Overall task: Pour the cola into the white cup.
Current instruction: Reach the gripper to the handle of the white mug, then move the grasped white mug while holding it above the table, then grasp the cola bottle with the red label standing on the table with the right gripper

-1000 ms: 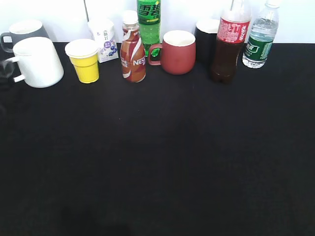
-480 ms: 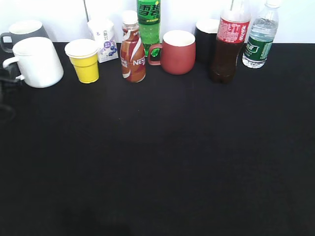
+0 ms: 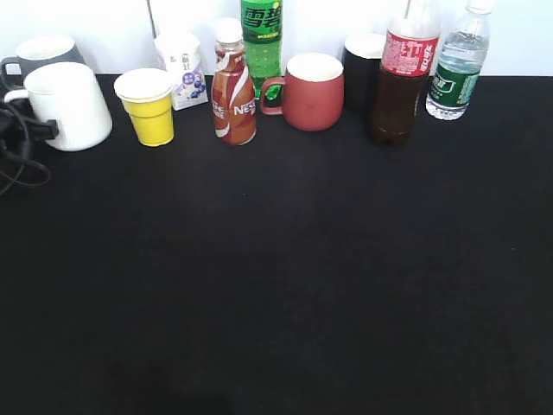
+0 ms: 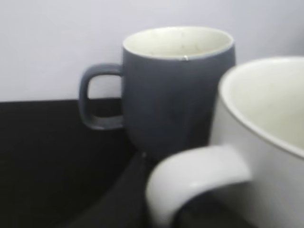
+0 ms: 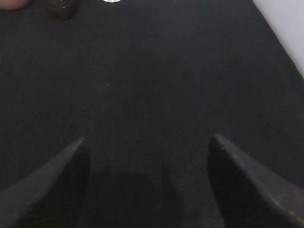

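the white cup [image 3: 69, 105] stood at the upper left of the exterior view, on the black bench [image 3: 285, 277], with the grey mug [image 3: 39, 54] just behind it. the left gripper [image 3: 39, 130] was at the cup's handle at the left edge of the frame; a dark part of it and some cable were visible there, and it was clenched nearly shut. in the left wrist view the handle [image 4: 197, 183] filled the lower middle, blurred, and the cup body was cut off at the right edge. the cola [image 3: 403, 73] stood at the upper right, its cap cut off by the top edge, just beside a green-labelled water bottle [image 3: 458, 65] and in front of a black cup [image 3: 361, 69]. the right gripper [image 5: 147, 180] was released, its two fingers [image 5: 52, 183] spread wide over bare bench, and it was out of the exterior view.
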